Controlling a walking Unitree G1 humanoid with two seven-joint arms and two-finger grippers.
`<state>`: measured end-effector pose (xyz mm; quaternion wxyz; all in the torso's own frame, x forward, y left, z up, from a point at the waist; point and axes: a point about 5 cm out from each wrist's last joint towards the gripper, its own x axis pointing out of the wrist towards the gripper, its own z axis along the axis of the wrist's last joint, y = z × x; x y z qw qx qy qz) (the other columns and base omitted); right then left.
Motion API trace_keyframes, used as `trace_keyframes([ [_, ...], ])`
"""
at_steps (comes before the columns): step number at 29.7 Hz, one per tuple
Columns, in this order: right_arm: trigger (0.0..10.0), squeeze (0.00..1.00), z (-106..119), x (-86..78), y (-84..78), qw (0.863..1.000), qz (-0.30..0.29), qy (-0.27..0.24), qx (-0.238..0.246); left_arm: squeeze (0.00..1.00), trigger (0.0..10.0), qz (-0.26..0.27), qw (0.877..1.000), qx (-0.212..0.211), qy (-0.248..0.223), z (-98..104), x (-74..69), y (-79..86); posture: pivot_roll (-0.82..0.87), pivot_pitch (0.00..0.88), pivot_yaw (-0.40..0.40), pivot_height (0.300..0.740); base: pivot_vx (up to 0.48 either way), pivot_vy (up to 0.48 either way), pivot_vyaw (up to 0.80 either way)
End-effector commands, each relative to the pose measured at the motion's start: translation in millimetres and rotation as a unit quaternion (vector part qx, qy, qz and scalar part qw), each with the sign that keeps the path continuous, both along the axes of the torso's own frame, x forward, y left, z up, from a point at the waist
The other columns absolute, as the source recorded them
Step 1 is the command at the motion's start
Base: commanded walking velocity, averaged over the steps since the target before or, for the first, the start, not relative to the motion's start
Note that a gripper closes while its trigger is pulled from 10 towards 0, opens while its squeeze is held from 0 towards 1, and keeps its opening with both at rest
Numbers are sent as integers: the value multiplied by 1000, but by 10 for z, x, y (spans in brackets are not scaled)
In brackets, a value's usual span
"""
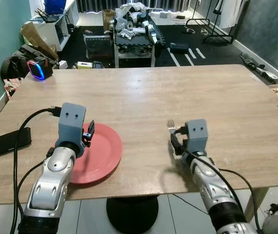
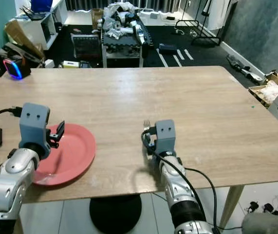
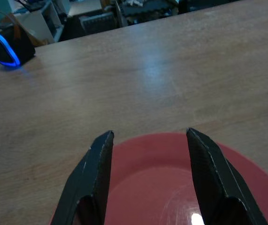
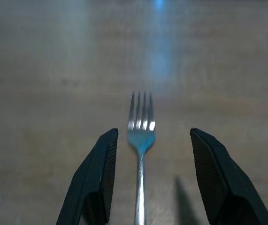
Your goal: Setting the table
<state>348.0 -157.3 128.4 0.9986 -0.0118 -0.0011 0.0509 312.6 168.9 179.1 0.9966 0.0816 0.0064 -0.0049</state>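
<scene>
A red plate [image 1: 97, 151] has been set on the wooden table [image 1: 143, 92], near the front edge. The left gripper [image 3: 148, 154] is held over it, wide open, with nothing in it. A fork [image 4: 141, 140] lies to the right of the plate, well apart. The right gripper [image 4: 150, 161] is open around the fork, not touching it. It looks like more things are still to be laid.
</scene>
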Motion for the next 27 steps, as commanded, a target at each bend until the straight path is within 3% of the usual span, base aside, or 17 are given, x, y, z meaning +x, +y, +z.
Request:
trace_keyframes([
  [1,10000,0,85,-37,-48,1000,0,-22,19,0,10000,4,1000,4,4,-19,-10,-2,32,0,79,740,0,0,0],
  [7,10000,0,275,-120,-195,995,-30,-74,56,0,10000,-3,1000,3,-3,-3,10,-54,11,0,84,740,0,0,0],
  [13,10000,0,319,-161,-310,992,-62,-90,62,0,10000,-19,1000,13,-14,36,48,-125,-1,0,91,740,0,0,0],
  [27,10000,0,320,-176,-265,993,-56,-82,63,0,10000,-21,1000,-11,-18,41,64,-184,-5,0,87,740,0,0,0],
])
